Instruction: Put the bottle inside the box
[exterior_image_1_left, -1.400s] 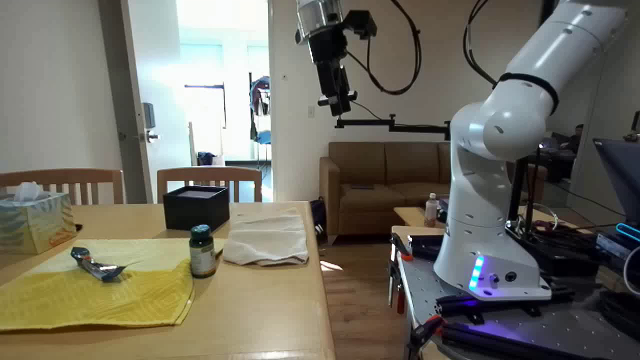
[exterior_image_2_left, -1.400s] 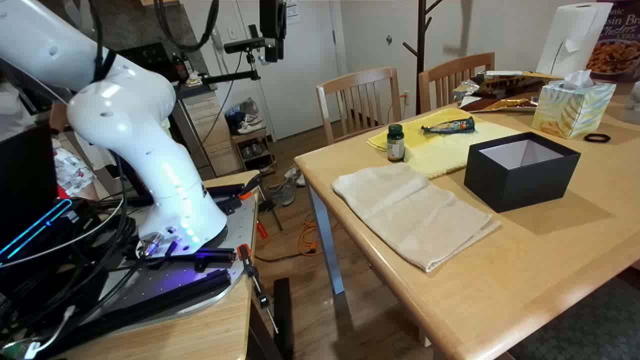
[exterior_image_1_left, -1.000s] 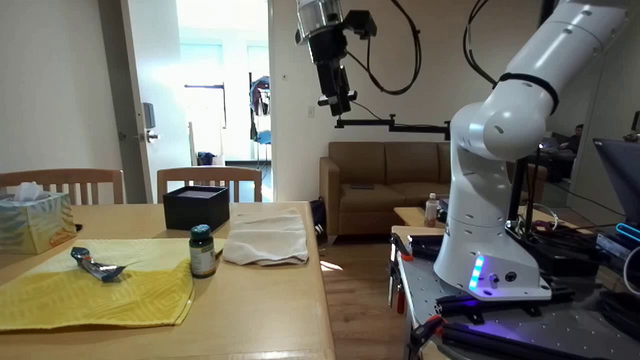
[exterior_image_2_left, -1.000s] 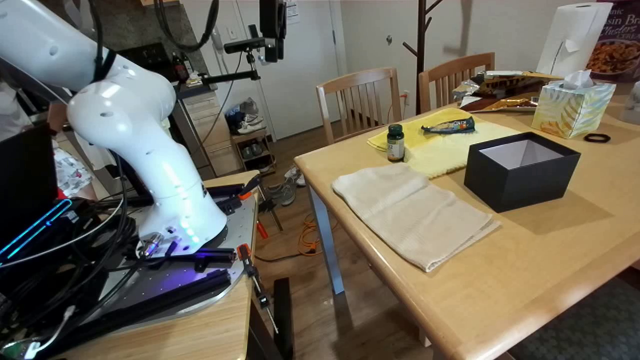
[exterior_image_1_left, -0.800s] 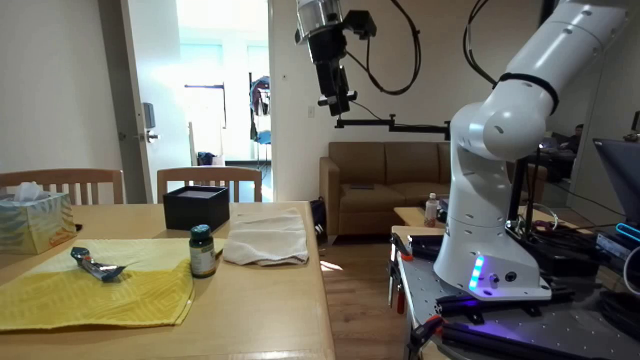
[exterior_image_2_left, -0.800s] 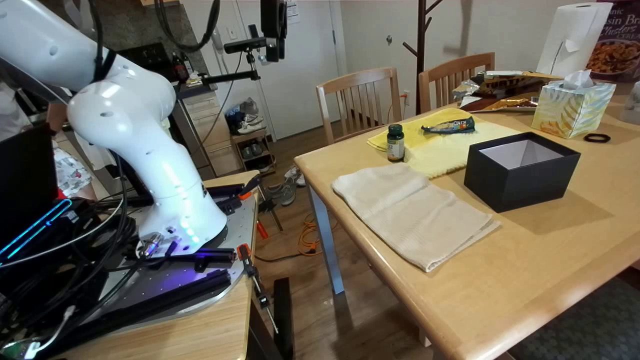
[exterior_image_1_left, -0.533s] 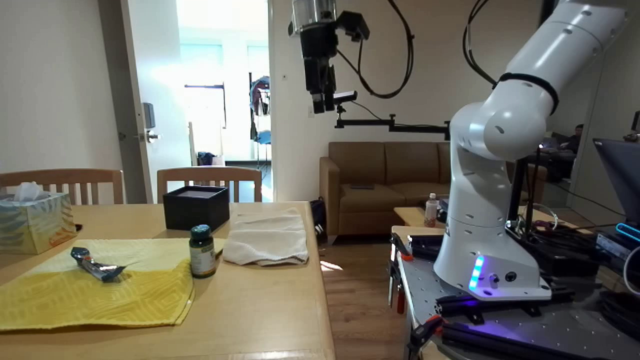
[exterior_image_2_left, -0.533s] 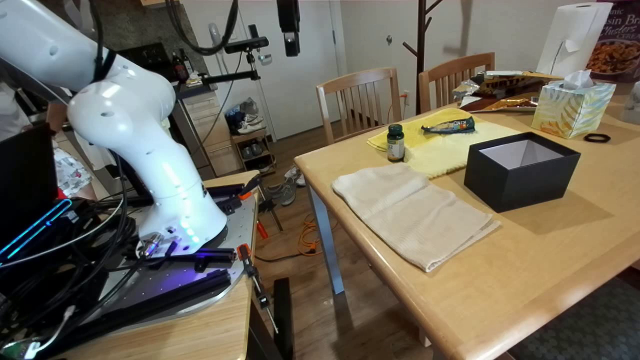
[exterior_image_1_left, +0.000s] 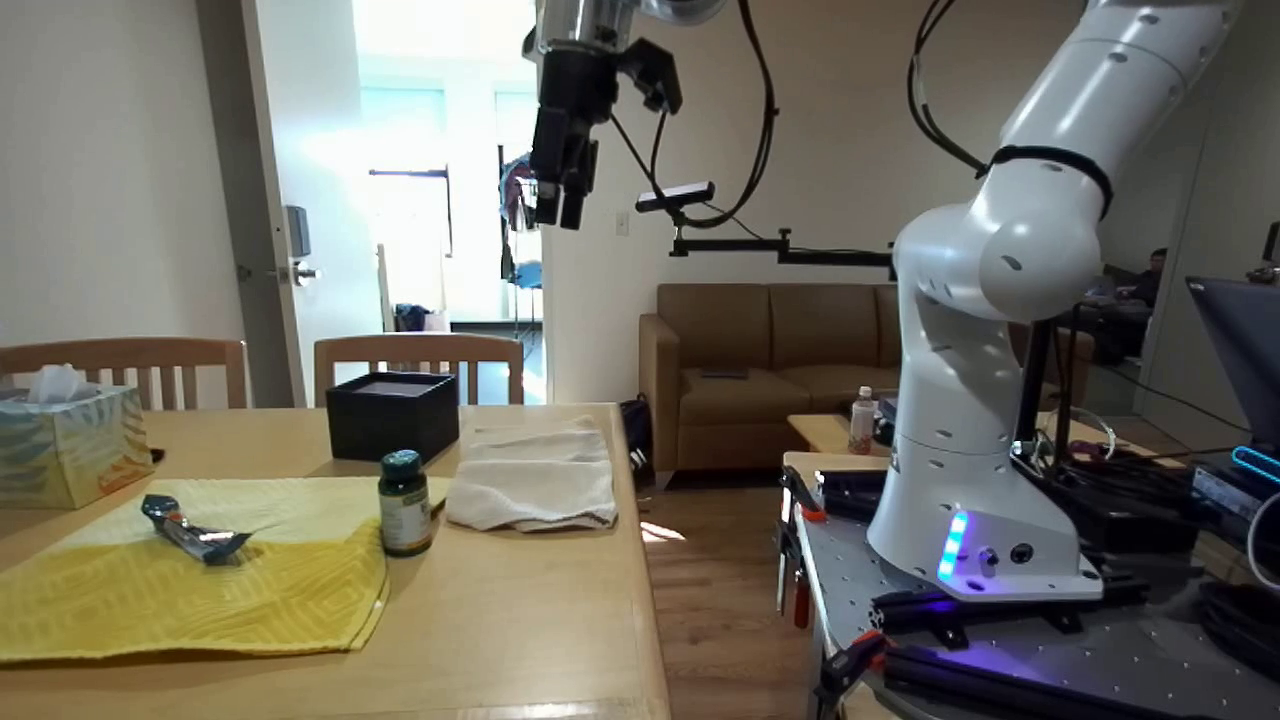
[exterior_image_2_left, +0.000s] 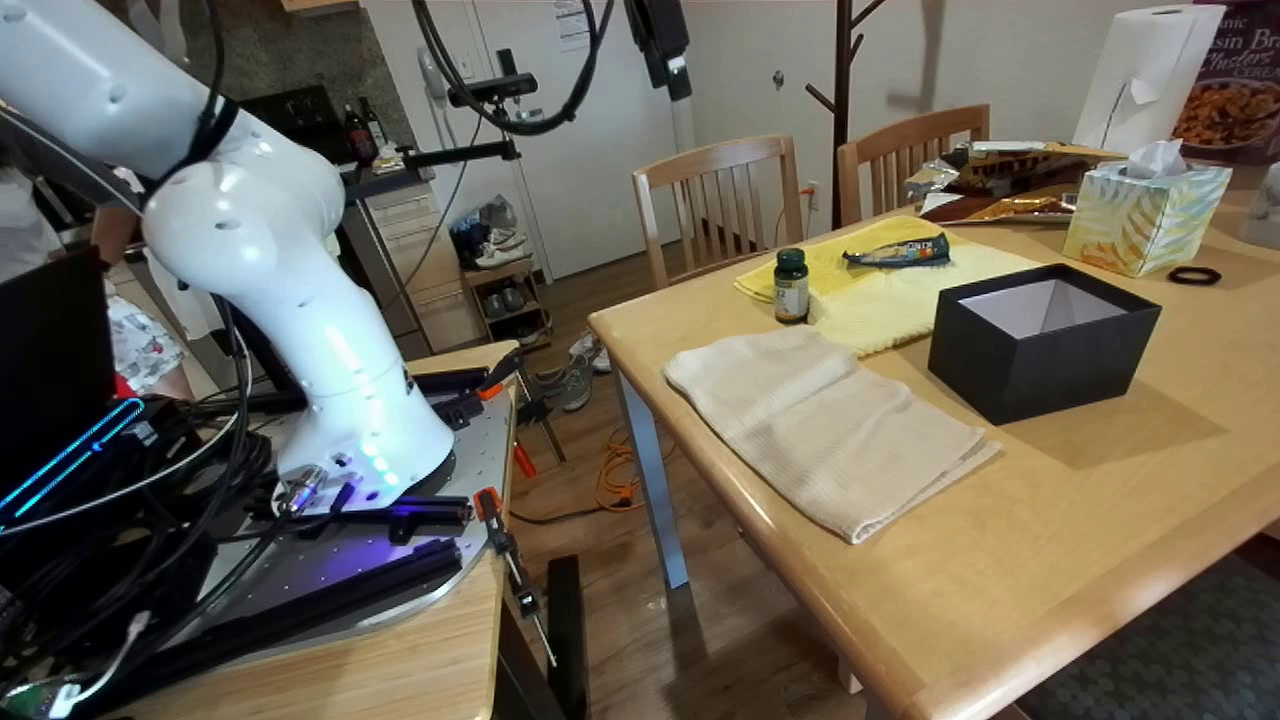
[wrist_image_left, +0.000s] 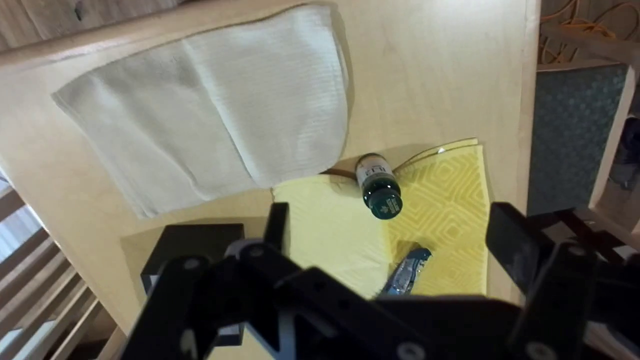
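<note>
As seen in the wrist view, find the claw (wrist_image_left: 389, 226) spread wide, well above the tabletop (wrist_image_left: 435, 75). Note the bottle (exterior_image_2_left: 791, 290) upright at the edge of the yellow cloth (exterior_image_2_left: 890, 300); cannot tell whether touching it. Record the open-topped black box (exterior_image_2_left: 1050, 375) on the same tabletop, well apart from the bottle.

Bench (exterior_image_2_left: 1060, 560) tally: green bottle (exterior_image_2_left: 791, 290), 1; black box (exterior_image_2_left: 1000, 375), 1; beige cloth (exterior_image_2_left: 830, 430), 1, plus yellow cloth (exterior_image_2_left: 900, 310), 1, so 2 in all; wrapped bar (exterior_image_2_left: 900, 252), 1; tissue box (exterior_image_2_left: 1145, 225), 1; black ring (exterior_image_2_left: 1194, 282), 1. Far right, in an exterior view: paper roll (exterior_image_2_left: 1148, 80), 1; cereal box (exterior_image_2_left: 1235, 105), 1; foil packs (exterior_image_2_left: 1010, 180), overlapping, number unclear. Beyond the bench, chairs (exterior_image_2_left: 715, 162): 2 in each exterior view. Far: clear bottle (exterior_image_1_left: 862, 422), 1; sofa (exterior_image_1_left: 770, 340), 1. Robot arm (exterior_image_1_left: 955, 400), 1; end effector (exterior_image_1_left: 559, 215), 1; clamps (exterior_image_1_left: 848, 665), 2.
</note>
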